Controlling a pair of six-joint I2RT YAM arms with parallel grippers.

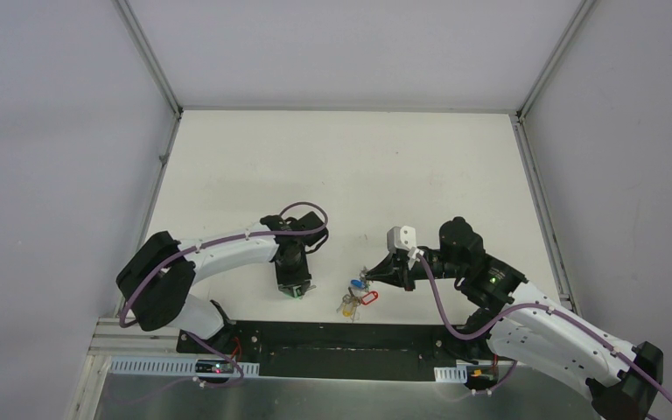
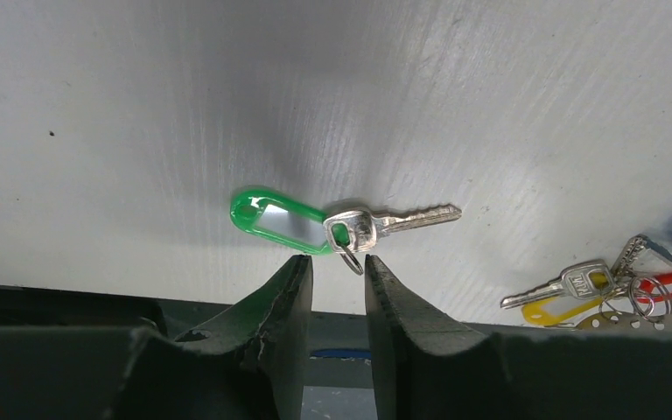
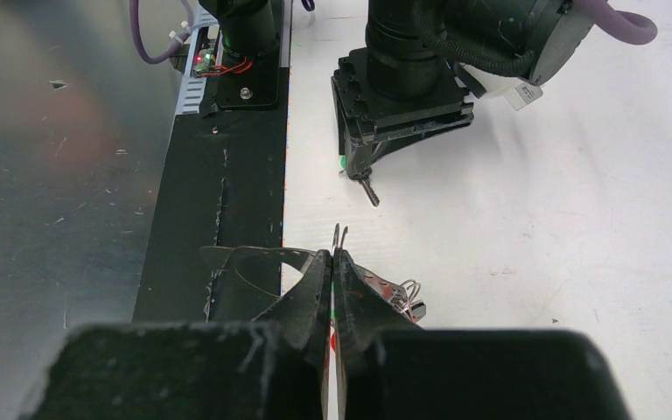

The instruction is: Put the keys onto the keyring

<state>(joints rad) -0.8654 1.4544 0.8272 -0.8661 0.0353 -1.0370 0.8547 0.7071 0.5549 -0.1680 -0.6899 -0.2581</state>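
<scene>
White tabletop point(image 1: 341, 166) inside grey enclosure walls, black strip along the near edge. Close to that edge, flat on the white: the green-tagged key point(image 2: 394, 220), its green tag point(image 2: 276, 223) to the left in the left wrist view, its small split ring point(image 2: 350, 260) right at the mouth of the left gripper point(image 2: 337, 264). Jaws parted by a narrow gap, wider than the little ring; nothing visibly pinched.

Off to the right, the keyring point(image 3: 339, 233) beside a cluster of blue tag point(image 1: 359, 283), red tag point(image 1: 368, 297) and yellow tag point(image 2: 542, 311). Thin wire nipped by the right gripper point(image 3: 332, 255), fingers pressed tight together.

Likely trouble from here:
- closing on the split ring alone, with key and tag left to swing;
- skating the key off the table edge;
- thin wire slipping out of the shut fingers, leaving no steady end for threading.
</scene>
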